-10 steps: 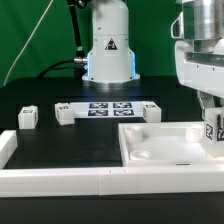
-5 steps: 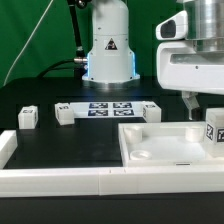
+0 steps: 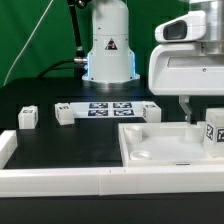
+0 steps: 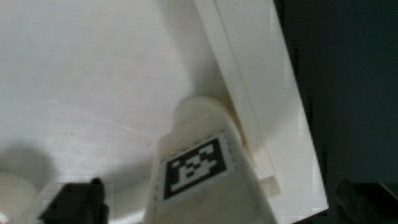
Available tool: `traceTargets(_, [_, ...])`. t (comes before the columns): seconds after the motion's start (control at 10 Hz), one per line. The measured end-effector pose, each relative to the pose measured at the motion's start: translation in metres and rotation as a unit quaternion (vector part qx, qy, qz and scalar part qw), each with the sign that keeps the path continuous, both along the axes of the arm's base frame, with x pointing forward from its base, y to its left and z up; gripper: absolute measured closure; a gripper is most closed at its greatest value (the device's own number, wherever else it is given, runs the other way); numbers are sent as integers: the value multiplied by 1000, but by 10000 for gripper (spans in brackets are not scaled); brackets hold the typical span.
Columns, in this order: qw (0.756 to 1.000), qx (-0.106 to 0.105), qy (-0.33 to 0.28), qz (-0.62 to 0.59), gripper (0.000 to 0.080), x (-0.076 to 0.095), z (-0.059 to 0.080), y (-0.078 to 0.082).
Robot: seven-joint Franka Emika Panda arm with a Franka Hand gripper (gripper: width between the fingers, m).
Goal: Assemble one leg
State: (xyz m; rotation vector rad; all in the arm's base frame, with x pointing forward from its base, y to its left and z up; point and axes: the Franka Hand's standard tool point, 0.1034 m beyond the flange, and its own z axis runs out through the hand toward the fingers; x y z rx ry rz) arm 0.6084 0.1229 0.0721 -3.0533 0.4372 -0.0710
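Gripper [image 4: 217,205] hangs over the corner of the tray [image 3: 150,133] on the exterior view's right, its big white body filling the upper part of that side. On my wrist feed the two dark fingertips [image 4: 75,202] stand wide apart with the leg [image 4: 196,165] showing between them. There is clear space on both sides, so the jaws are spread and have hold of nothing. From the outside camera I can only make out one finger [image 3: 185,108], hanging just above the tray; the other is cut off by the picture's edge.

The leg [image 3: 213,133] stands upright inside the tray, close to its rim on the exterior view's right, with the black-and-white marker on its side facing the camera. In the wrist feed that same marker faces the lens, and the leg sits just beside the tray's raised edge — beyond that edge is the black table [image 3: 60,140].

Further back, the marker board [image 3: 110,108] lies flat in front of the robot base [image 3: 108,50]. A small white block [image 3: 65,113] sits at the board's end on the exterior view's left, and another [image 3: 27,117] is further out that way — both well apart from the tray. A long white rail [image 3: 60,180] runs along the near edge.
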Motion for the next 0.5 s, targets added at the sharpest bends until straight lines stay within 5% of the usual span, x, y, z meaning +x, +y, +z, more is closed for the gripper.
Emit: traceTargets(0.5, [990, -16, -4, 138, 150, 1, 1, -2])
